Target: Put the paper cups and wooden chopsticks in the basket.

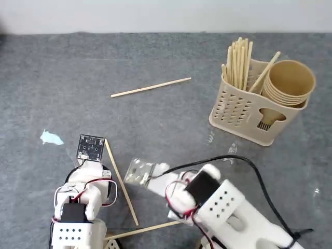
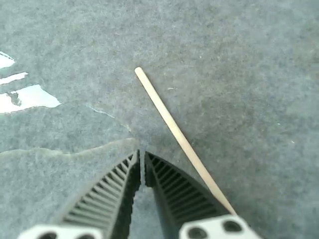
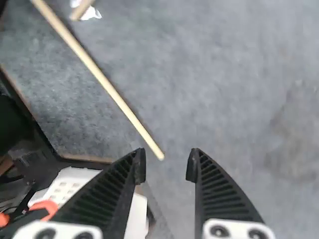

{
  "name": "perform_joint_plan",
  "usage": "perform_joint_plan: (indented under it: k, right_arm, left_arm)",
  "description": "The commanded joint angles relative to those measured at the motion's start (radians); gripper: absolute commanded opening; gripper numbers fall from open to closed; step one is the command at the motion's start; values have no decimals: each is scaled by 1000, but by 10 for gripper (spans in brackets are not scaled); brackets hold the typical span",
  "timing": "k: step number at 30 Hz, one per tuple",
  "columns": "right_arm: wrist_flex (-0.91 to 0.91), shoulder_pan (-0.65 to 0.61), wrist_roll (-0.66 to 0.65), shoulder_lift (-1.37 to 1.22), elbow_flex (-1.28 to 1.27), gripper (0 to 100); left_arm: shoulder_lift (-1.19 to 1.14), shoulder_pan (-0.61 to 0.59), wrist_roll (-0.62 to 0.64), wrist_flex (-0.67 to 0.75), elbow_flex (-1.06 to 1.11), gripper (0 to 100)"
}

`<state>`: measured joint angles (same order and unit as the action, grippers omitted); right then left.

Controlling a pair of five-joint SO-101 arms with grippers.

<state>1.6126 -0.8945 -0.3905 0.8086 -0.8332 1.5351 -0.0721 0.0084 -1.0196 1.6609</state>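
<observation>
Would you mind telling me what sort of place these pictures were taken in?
Probably a robotics test bench, not a kitchen: grey felt table, two small arms with exposed wires, and a basket of chopsticks and paper cups.

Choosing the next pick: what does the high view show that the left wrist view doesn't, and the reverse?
High view: the basket holding stacked paper cups and bundled chopsticks, and a far chopstick out on the mat. Left wrist view: the left gripper, shut on nothing. Both: the near chopstick lying beside the left arm.
</observation>
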Motion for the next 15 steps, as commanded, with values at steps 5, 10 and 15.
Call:
perform_joint_plan:
  k: [5, 10, 15]
  right_arm:
    - [-200, -228, -5, 18, -172, 146]
    - [-406, -325, -5, 18, -328, 145]
    - [-513, -384, -5, 18, -416, 144]
  left_arm:
    - [9, -2, -5, 15, -7, 12]
    - [9, -2, -5, 15, -7, 12]
    - [9, -2, -5, 15, -7, 12]
